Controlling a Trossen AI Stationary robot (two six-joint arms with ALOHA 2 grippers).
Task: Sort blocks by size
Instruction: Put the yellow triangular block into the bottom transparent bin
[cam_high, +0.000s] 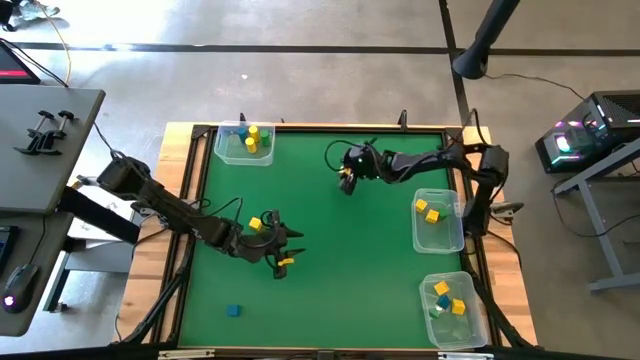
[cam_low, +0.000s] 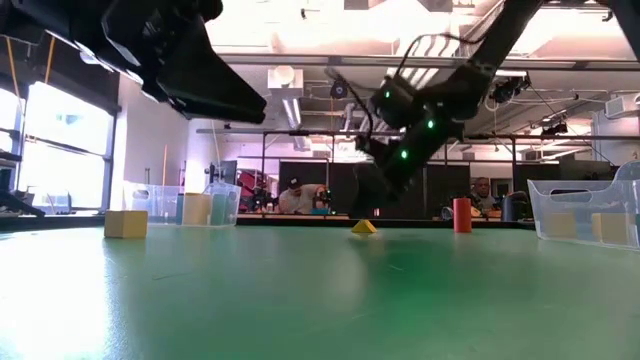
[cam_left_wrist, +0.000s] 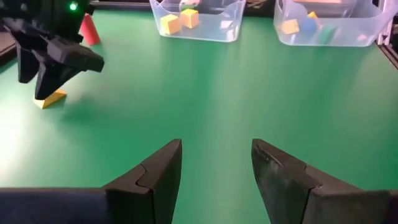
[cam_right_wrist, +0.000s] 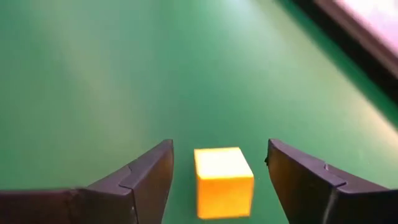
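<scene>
A yellow cube (cam_right_wrist: 222, 180) rests on the green mat between the open fingers of my right gripper (cam_right_wrist: 219, 144), which stand on either side without touching it. This gripper (cam_high: 348, 180) hovers at the far middle of the table, beside a red cylinder (cam_left_wrist: 89, 30). My left gripper (cam_left_wrist: 216, 144) is open with nothing between its fingers, over the mat's left middle (cam_high: 290, 248). One yellow block lies beside it, and a blue block (cam_high: 233, 311) sits near the front left.
Three clear tubs hold sorted blocks: one at the far left (cam_high: 245, 143), one at the right edge (cam_high: 438, 220), one at the near right corner (cam_high: 450, 305). Bare green mat (cam_high: 360, 270) lies between the arms. People sit in the room behind the table (cam_low: 300, 195).
</scene>
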